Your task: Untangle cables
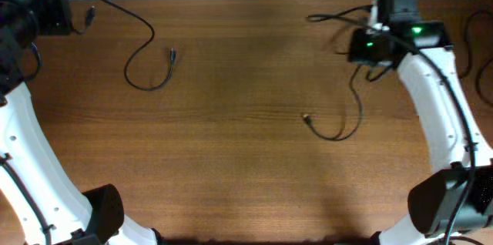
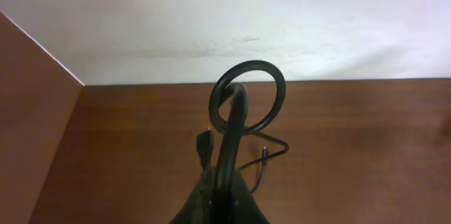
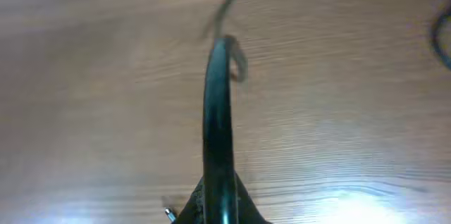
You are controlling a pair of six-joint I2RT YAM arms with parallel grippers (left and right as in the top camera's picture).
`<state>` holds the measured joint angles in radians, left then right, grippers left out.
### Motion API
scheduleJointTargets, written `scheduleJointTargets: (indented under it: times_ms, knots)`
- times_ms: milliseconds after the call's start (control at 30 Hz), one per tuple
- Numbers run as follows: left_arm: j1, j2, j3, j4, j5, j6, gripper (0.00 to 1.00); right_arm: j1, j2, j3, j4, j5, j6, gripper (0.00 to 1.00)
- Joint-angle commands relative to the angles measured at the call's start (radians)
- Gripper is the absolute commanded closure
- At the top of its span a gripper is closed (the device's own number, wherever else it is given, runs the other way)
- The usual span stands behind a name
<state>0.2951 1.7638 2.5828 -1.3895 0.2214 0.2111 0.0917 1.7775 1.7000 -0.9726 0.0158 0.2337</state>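
One black cable [image 1: 146, 41] runs from my left gripper [image 1: 71, 12] at the far left and curls across the table to a plug [image 1: 172, 55]. In the left wrist view the gripper [image 2: 224, 190] is shut on this cable, which forms a loop [image 2: 248, 97] ahead of the jaws, with a plug [image 2: 204, 144] beside them. A second black cable [image 1: 356, 102] hangs from my right gripper [image 1: 363, 48] at the far right and ends in a plug [image 1: 307, 119] on the table. In the right wrist view the gripper [image 3: 220, 197] is shut on that cable [image 3: 217, 104]. The two cables lie apart.
The wooden table [image 1: 246, 168] meets a white wall [image 2: 211, 20] at the far edge. Thicker black robot wiring [image 1: 481, 60] hangs at the far right. The arm bases [image 1: 104, 214] sit at the front corners. A small plug tip [image 3: 171, 215] shows beside the right jaws.
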Motion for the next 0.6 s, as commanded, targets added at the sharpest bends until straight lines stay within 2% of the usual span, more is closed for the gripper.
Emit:
scheduleJointTargets:
  times_ms: [0, 33, 133, 233, 333, 567]
  knots:
    - [0.0, 0.011, 0.01, -0.013, 0.027, -0.015, 1.0, 0.058, 0.043, -0.023, 0.146, 0.087, -0.105, 0.96]
    - [0.0, 0.011, 0.01, -0.018, 0.031, -0.016, 1.0, 0.042, 0.051, -0.023, 0.261, 0.145, -0.115, 0.96]
    - [0.0, 0.011, 0.01, -0.043, 0.052, -0.015, 1.0, -0.045, 0.056, -0.023, 0.576, 0.156, -0.122, 0.96]
    - [0.0, 0.011, 0.01, -0.066, 0.052, -0.016, 1.0, -0.166, 0.138, 0.009, 0.761, 0.161, -0.122, 0.96]
    - [0.0, 0.011, 0.01, -0.066, 0.052, -0.016, 1.0, -0.199, 0.319, 0.1, 0.665, 0.122, -0.122, 0.96]
    - [0.0, 0.011, 0.01, -0.085, 0.052, -0.015, 1.0, -0.113, 0.569, 0.093, 0.469, 0.11, -0.102, 0.96]
